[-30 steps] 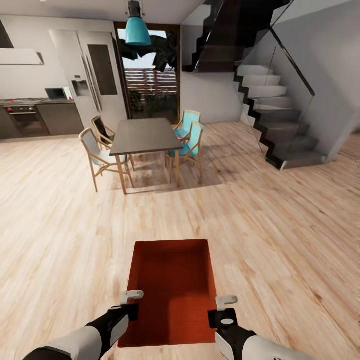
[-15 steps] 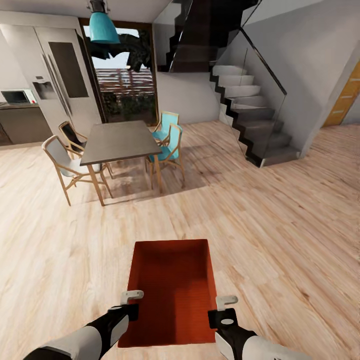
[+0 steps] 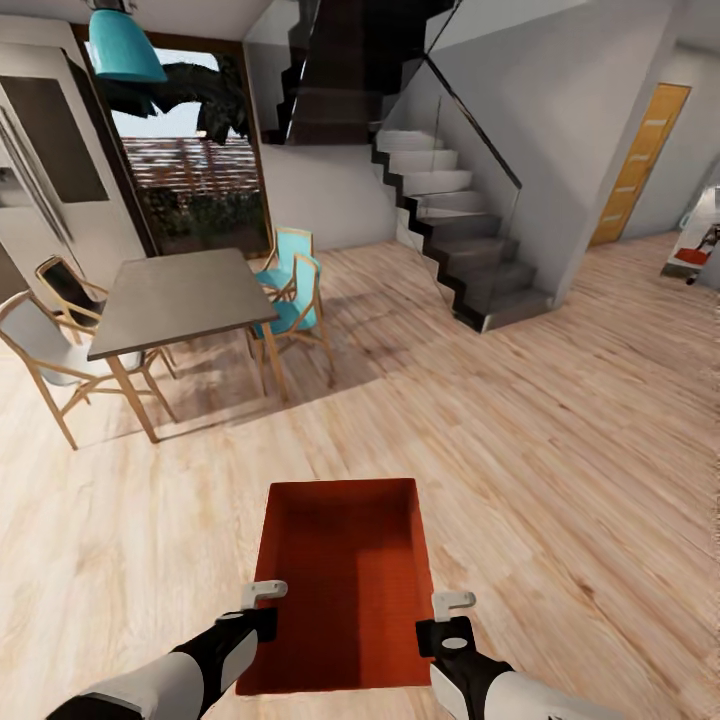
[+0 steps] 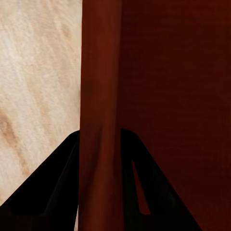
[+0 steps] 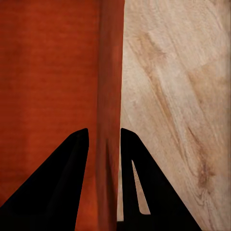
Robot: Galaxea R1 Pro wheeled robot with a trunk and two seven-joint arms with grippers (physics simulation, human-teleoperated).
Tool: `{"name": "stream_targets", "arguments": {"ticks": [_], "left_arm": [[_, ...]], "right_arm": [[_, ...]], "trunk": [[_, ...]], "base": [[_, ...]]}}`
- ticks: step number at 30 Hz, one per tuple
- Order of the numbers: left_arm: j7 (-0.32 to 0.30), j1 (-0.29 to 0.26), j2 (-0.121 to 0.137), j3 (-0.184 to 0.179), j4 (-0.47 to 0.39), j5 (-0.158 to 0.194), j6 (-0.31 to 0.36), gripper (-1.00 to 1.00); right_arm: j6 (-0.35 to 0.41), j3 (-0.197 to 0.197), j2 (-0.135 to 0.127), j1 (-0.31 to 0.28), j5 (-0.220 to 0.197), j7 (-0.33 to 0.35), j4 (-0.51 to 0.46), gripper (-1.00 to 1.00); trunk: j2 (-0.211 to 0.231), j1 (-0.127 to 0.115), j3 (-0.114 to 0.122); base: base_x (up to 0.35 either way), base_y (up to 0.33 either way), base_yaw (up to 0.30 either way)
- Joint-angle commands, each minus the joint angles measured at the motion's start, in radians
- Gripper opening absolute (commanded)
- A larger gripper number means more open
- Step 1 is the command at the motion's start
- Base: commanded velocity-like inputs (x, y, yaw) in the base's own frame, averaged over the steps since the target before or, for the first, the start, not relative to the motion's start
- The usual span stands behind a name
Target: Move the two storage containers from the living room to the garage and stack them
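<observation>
Wood-plank floor runs past a dining table and stairs. One bin rides level between both arms, above the floor. Left hand pinches its left wall; right hand pinches its right wall. Thin, light plastic probably flexes, so opposite-wall grips suit it. No readable writing.

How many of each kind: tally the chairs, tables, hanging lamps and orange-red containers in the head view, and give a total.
Chairs: 4
Table: 1
Hanging lamp: 1
Storage container: 1
Total: 7
</observation>
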Motion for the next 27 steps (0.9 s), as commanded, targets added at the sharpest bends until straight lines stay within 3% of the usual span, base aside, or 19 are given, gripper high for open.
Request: {"name": "stream_targets", "arguments": {"ticks": [1,27], "left_arm": [[0.013,0.000,0.011,0.072,-0.001,0.037,0.008,-1.00],[0.013,0.000,0.011,0.072,-0.001,0.037,0.008,-1.00]], "right_arm": [[-0.023,-0.009,0.000,-0.001,0.007,-0.014,-0.002,-1.00],[-0.023,-0.009,0.000,-0.001,0.007,-0.014,-0.002,-1.00]], "trunk": [[-0.001,0.001,-0.001],[-0.001,0.001,-0.001]], "base": [[0.323,0.000,-0.250],[0.323,0.000,-0.250]]}}
